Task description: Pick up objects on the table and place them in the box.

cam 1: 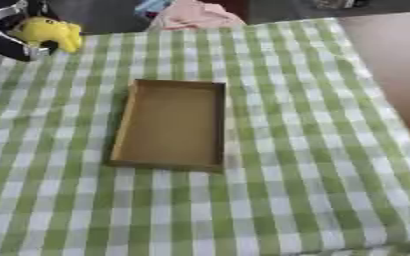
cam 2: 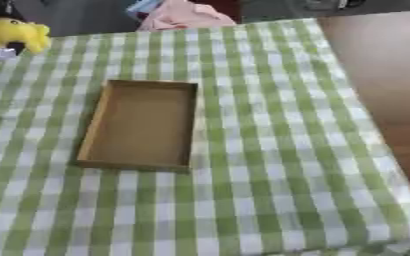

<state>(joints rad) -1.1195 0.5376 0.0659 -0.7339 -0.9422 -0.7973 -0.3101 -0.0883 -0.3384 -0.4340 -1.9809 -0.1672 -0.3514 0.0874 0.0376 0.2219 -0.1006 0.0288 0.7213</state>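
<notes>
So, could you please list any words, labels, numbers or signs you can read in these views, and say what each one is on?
None can be read.
The cardboard box shows plain brown walls and floor, no print.
The green-and-white checked cloth has only its pattern.
The yellow object held in the left hand at the far left corner shows no lettering.
The pink item beyond the table shows none either.

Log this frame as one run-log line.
left hand: shut on yellow soft toy, far-left corner | right hand: not in view | shallow brown cardboard box: empty, on green-checked cloth

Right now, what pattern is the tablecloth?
Green and white checks on the tablecloth, clearest in the left eye view.
</notes>
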